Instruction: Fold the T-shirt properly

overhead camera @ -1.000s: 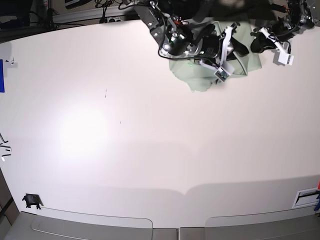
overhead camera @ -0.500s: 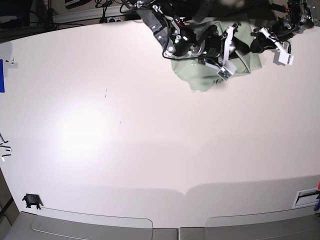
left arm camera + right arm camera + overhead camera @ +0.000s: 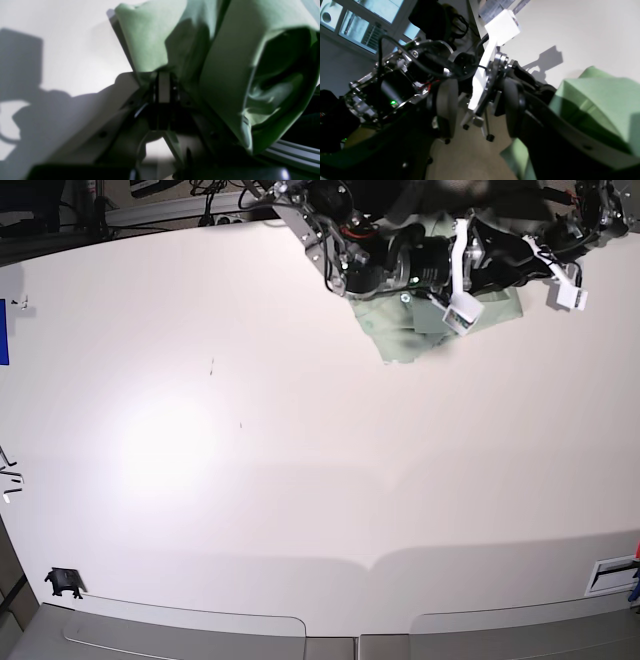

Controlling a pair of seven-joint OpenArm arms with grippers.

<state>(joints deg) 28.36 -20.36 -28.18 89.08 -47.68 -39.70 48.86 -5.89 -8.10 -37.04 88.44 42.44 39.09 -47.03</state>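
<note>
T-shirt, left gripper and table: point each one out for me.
T-shirt [image 3: 400, 340]: base view, bare cloth below the arms.
left gripper [image 3: 163, 86]: left wrist view, between its fingertips, amid cloth.
table [image 3: 300, 480]: base view, bare top.

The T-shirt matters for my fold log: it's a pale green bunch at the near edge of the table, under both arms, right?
Not the near edge. The base view shows the T-shirt bunched at the far edge of the table, at the top right of the picture. It is pale green and lies under both arms, as you said.
</note>
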